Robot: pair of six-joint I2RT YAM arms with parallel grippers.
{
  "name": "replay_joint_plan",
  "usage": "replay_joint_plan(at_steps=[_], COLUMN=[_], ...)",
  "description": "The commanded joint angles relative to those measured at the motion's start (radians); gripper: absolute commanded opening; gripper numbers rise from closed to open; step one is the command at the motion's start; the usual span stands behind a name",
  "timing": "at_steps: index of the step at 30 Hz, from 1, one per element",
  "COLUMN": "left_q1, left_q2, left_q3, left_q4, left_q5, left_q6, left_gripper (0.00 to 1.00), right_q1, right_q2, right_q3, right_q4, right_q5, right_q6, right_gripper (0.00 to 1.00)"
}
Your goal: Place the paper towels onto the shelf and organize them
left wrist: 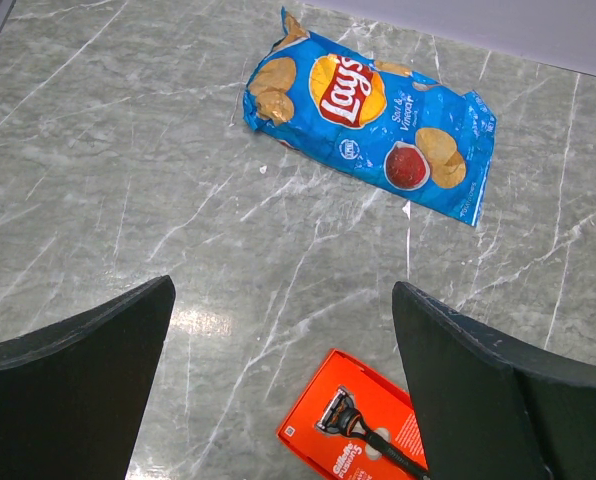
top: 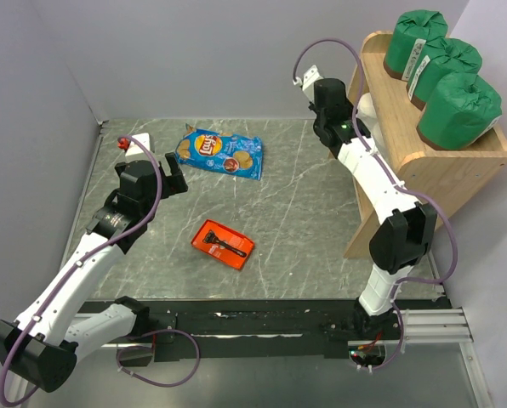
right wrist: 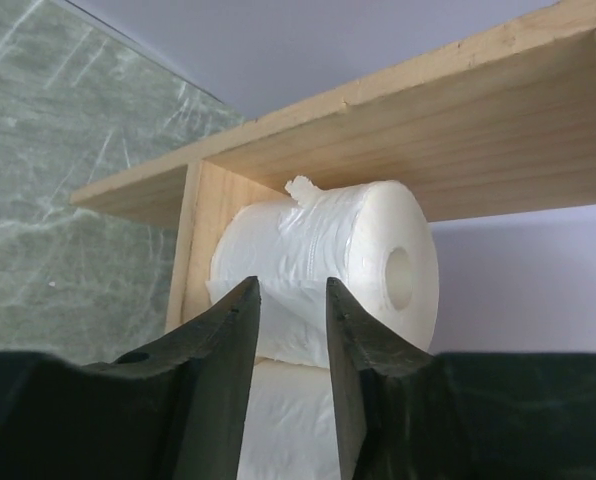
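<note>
Three green-wrapped paper towel rolls point(top: 445, 66) stand in a row on the top level of the wooden shelf point(top: 458, 170) at the right. In the right wrist view, a bare white roll point(right wrist: 338, 260) stands upright on the shelf's point(right wrist: 458, 130) lower level. It stands beside another white roll point(right wrist: 288, 420). My right gripper point(right wrist: 290, 285) is narrowly open just in front of the first white roll and grips nothing. From above it point(top: 349, 106) sits at the shelf's far left opening beside a white roll point(top: 366, 106). My left gripper point(top: 175, 174) is wide open and empty point(left wrist: 283, 290) above the table.
A blue chip bag point(top: 219, 153) lies at the back middle and also shows in the left wrist view point(left wrist: 368, 120). A flat red tray with a razor point(top: 224, 244) lies mid-table, under my left gripper's view point(left wrist: 363, 440). A small white and red object point(top: 130, 143) sits far left.
</note>
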Motion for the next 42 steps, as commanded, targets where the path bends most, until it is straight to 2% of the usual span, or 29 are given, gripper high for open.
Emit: replay_joint_plan(at_steps=[1, 8, 17, 24, 28, 31, 35, 42], left_q1=[-0.002, -0.003, -0.002, -0.003, -0.002, -0.002, -0.002, -0.003], left_q2=[-0.009, -0.009, -0.015, -0.015, -0.018, -0.02, -0.023, -0.011], left_q3=[0.019, 0.021, 0.018, 0.019, 0.018, 0.018, 0.016, 0.018], left_q4=[0.023, 0.023, 0.024, 0.023, 0.021, 0.024, 0.029, 0.027], left_q5=[0.003, 0.0, -0.002, -0.006, -0.013, -0.009, -0.003, 0.009], left_q6=[-0.007, -0.008, -0.01, -0.011, -0.01, -0.01, -0.01, -0.011], left_gripper=[0.96, 0.96, 0.96, 0.96, 0.96, 0.96, 0.96, 0.97], right_q1=[-0.004, -0.053, -0.052, 0.086, 0.122, 0.119, 0.091, 0.005], right_q2=[0.008, 0.077, 0.061, -0.066, -0.084, -0.072, -0.029, 0.017], right_q3=[0.019, 0.041, 0.054, 0.027, 0.105, 0.137, 0.205, 0.32], right_q4=[0.059, 0.058, 0.053, 0.121, 0.145, 0.216, 0.299, 0.286], right_q5=[0.024, 0.079, 0.076, -0.034, -0.045, -0.012, 0.028, -0.01], right_q6=[-0.026, -0.039, -0.028, -0.097, -0.105, -0.189, -0.295, -0.304], right_gripper=[0.38, 0.36, 0.35, 0.35, 0.35, 0.33, 0.31, 0.31])
